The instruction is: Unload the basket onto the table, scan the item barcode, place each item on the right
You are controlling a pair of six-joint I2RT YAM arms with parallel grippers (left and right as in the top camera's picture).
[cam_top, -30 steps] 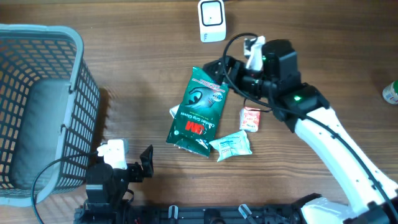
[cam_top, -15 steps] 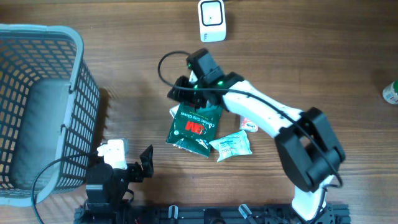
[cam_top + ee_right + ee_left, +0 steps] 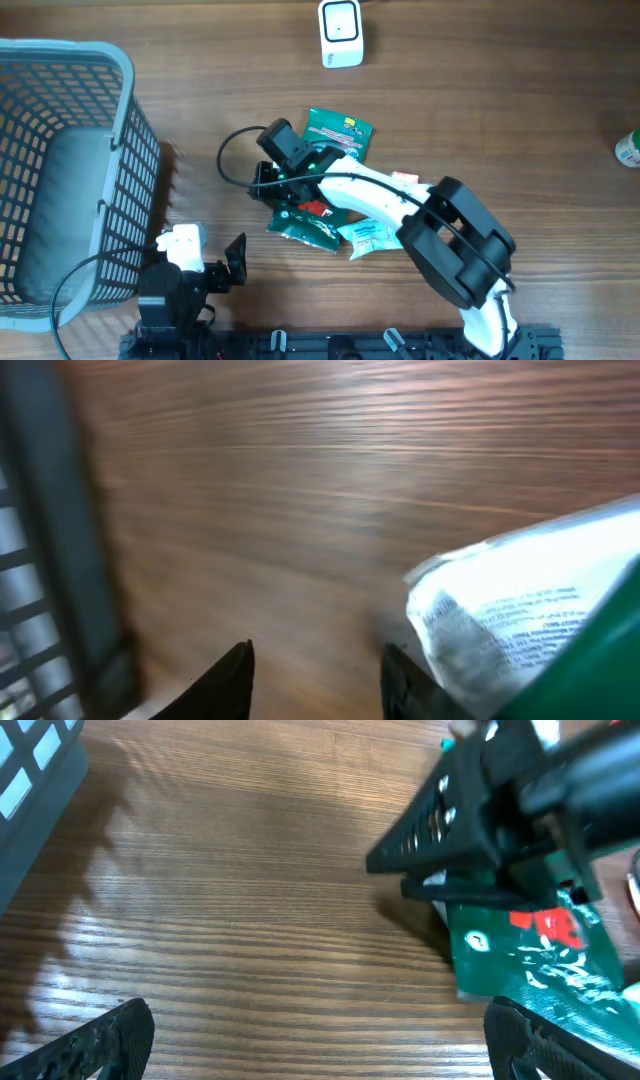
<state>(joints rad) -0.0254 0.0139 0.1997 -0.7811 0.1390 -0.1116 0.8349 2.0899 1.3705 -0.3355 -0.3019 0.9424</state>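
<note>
**Right gripper may shut beside the package, not on it**

Near the basket point(image 3: 120, 70), your left gripper point(image 3: 233, 262) rests with its fingers wide apart, away from the items. Your right gripper point(image 3: 315, 660) has its fingers partly apart over bare tabletop point(image 3: 300, 480), with nothing between them. The green package point(image 3: 338, 130) lies flat just to their right. Close here and you likely catch only its crinkled edge, or nothing. A thin pinch could slip, or drag the package into the small packet point(image 3: 372, 234) on the way to the scanner point(image 3: 340, 33).

The wooden table point(image 3: 520, 90) bears a grey basket point(image 3: 122, 75), white scanner point(image 3: 340, 32), green pouch point(image 3: 338, 130), small sachets point(image 3: 370, 235).
</note>
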